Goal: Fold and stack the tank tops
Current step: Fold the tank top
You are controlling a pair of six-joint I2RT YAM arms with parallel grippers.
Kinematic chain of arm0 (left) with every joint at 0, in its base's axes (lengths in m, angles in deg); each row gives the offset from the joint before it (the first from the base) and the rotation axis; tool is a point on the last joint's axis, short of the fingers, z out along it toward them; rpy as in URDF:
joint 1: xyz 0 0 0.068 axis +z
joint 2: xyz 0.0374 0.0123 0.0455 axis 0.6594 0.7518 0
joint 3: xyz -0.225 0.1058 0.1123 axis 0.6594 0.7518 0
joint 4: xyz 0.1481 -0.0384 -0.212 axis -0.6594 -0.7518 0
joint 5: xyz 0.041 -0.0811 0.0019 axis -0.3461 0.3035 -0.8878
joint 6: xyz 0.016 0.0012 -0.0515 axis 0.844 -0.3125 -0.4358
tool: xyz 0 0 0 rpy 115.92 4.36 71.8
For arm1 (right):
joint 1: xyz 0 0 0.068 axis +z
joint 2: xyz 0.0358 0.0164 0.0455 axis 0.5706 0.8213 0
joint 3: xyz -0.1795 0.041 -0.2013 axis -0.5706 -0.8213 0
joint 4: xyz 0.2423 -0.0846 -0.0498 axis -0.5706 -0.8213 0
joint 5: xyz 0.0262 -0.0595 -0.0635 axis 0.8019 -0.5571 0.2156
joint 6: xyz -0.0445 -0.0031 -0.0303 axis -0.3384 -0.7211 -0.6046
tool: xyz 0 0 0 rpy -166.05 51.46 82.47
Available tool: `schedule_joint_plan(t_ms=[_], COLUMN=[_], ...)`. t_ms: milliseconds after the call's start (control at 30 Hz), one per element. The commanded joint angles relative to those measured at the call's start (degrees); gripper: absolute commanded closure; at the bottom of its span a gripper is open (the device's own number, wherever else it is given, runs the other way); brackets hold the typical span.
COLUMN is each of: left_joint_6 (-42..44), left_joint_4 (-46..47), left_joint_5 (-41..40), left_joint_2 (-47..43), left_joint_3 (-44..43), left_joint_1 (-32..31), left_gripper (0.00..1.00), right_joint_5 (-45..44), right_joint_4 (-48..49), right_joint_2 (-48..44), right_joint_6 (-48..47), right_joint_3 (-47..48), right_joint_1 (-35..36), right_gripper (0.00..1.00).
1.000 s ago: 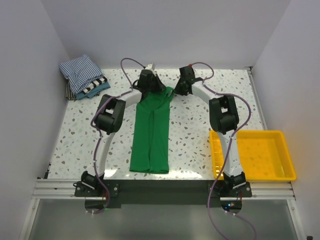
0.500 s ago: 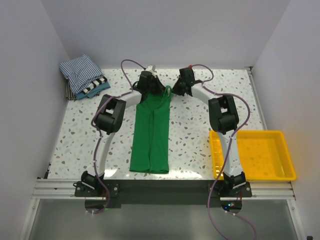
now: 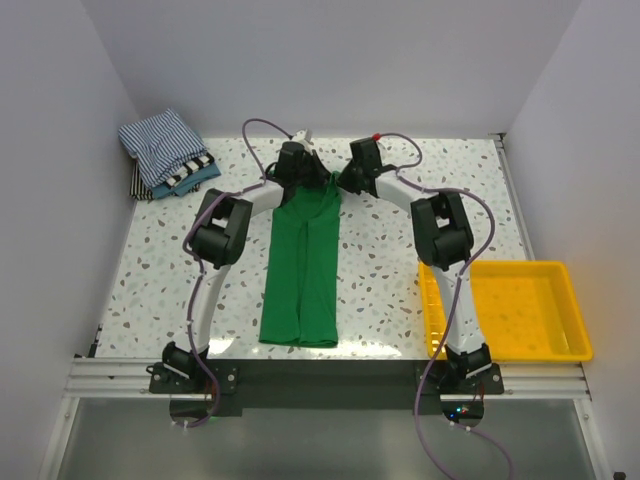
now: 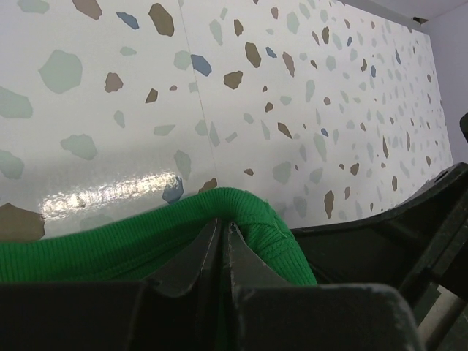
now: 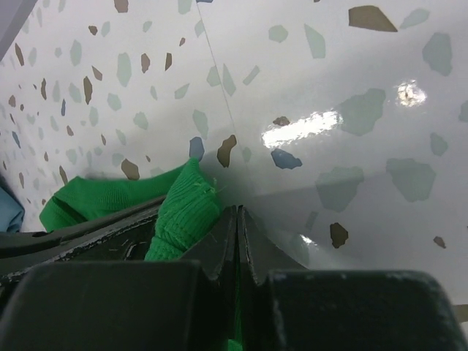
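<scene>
The green tank top (image 3: 303,270) lies in the middle of the speckled table (image 3: 390,270) as a long narrow strip, folded lengthwise. Its hem is near the front edge between the two arm bases and its top end is at the far side of the table. Both arms reach over to that far end. The left gripper's fingers are near the strip's far right corner. In the left wrist view its fingers (image 4: 191,252) are pressed almost together, with a raised ridge of green ribbed cloth pinched between them just above the tabletop. The right gripper (image 3: 343,180) is at the far right corner, close beside the left one. In the right wrist view its fingers (image 5: 257,252) are fully closed, a bunched fold of green cloth bulges out on one side of them, and a little green shows in the slit lower down. In the far left corner, well apart from the green top, is a pile of folded tops (image 3: 170,160) with a blue-and-white striped top (image 3: 155,138) uppermost. A yellow tray (image 3: 575,320) sits at the right front of the table, beside the right arm.
</scene>
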Motion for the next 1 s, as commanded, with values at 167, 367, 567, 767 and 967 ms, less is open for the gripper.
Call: schedule_joint_plan(t_ms=[167, 367, 567, 767, 967], left_joint_6=[0.4, 3.0, 3.5, 3.5, 2.9], left_joint_4=[2.4, 1.8, 3.0, 3.1, 3.1], left_joint_5=[1.3, 0.4, -0.5, 0.3, 0.1], left_joint_2=[1.2, -0.2, -3.3, -5.5, -8.2], left_joint_3=[-3.1, -3.5, -3.6, -5.6, -4.2], left_joint_1=[0.4, 0.3, 1.1, 2.2, 3.8], left_gripper=[0.91, 0.80, 0.69, 0.63, 0.61], right_joint_5=[-13.8, -19.0, -21.9, -22.4, -23.1], right_joint_4=[-1.6, -4.5, -6.0, -5.9, -5.6], right_joint_2=[-3.6, -4.1, -4.6, -4.8, -6.0], right_joint_6=[-0.4, -3.0, -5.8, -7.1, -7.6], right_joint_3=[3.6, 5.1, 6.7, 6.4, 5.5], right_joint_1=[4.1, 5.2, 5.4, 5.4, 5.9], right_gripper=[1.00, 1.00, 1.00, 1.00, 1.00])
